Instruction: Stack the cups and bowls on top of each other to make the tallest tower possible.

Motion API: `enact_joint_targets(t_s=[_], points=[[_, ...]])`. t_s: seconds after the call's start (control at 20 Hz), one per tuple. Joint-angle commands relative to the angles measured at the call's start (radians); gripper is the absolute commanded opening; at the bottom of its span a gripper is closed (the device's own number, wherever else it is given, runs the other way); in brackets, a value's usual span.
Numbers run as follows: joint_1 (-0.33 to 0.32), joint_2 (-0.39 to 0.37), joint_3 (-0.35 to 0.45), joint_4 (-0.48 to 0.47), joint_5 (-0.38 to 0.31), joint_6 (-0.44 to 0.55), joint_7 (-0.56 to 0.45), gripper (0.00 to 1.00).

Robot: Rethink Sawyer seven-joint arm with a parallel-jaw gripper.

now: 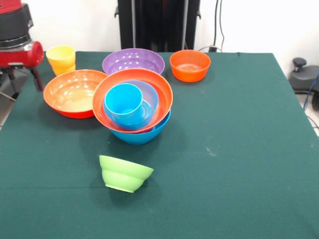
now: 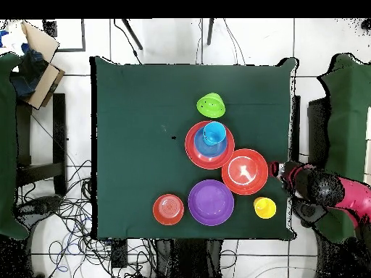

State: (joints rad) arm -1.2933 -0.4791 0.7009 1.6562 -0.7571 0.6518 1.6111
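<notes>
A tilted tower [image 1: 133, 107] of nested bowls topped by a blue cup [image 1: 123, 102] stands mid-surface [image 1: 239, 149], with a lime bowl [image 1: 124, 173] nearer. The tool [image 1: 22, 74] hovers far left; it is wide open.

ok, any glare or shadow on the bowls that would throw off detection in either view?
Front view: bright highlights on the purple bowl and the loose big orange bowl; soft shadows under the stack and green bowl, nothing hidden. Overhead view: white glare spot inside that orange bowl; the cloth is evenly lit.
</notes>
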Motion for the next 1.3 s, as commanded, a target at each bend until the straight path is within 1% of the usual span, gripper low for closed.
enact_joint_targets(t_s=[0.05, 0.15, 0.45, 0.85, 1.05, 1.3], points=[[0.010, 0.017, 0.029, -0.097, -0.089, 0.084, -0.383, 1.00], [0.026, 0.014, 0.018, -0.076, -0.100, 0.058, -0.343, 1.00], [0.073, -0.038, -0.011, 0.013, -0.124, 0.001, -0.222, 1.00], [0.124, -0.065, -0.042, 0.073, -0.157, -0.055, -0.108, 1.00], [0.147, -0.078, -0.060, 0.097, -0.168, -0.082, -0.065, 1.00], [0.167, -0.084, -0.078, 0.109, -0.172, -0.103, -0.040, 1.00]])
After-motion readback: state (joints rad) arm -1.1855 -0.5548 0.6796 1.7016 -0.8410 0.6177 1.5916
